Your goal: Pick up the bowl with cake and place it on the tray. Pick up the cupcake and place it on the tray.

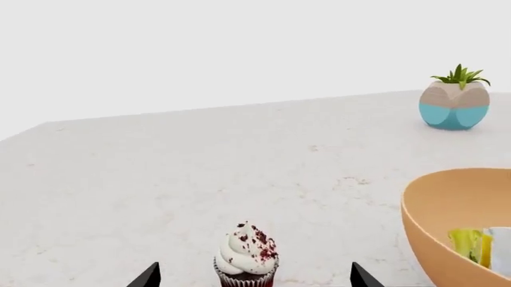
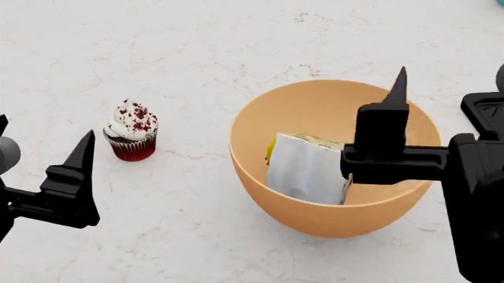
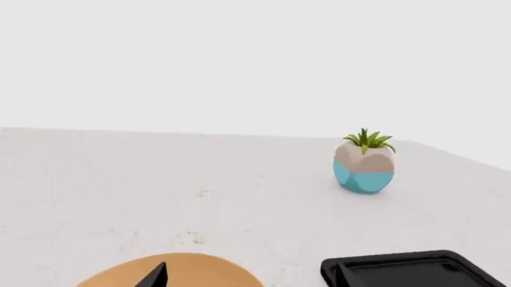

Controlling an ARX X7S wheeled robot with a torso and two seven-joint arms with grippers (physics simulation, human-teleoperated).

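The orange-tan bowl (image 2: 315,112) stands mid-table with the white-frosted cake (image 2: 303,168) wedge inside. Part of the bowl (image 1: 447,203) and the cake (image 1: 496,245) also shows in the left wrist view. The cupcake (image 2: 130,131), white swirl over a dark red wrapper, stands to the bowl's left. My left gripper (image 2: 43,127) hovers open near it, and the cupcake (image 1: 246,254) lies ahead, in line with the gap of that gripper (image 1: 255,276). My right gripper (image 2: 449,82) hangs open over the bowl's right rim. The black tray (image 3: 407,269) lies right of the bowl (image 3: 191,272).
A teal-and-tan planter (image 3: 365,167) with a green plant stands far back on the pale speckled table (image 2: 197,53), and the planter (image 1: 453,104) shows beyond the bowl in the left wrist view. The table's far edge runs behind it.
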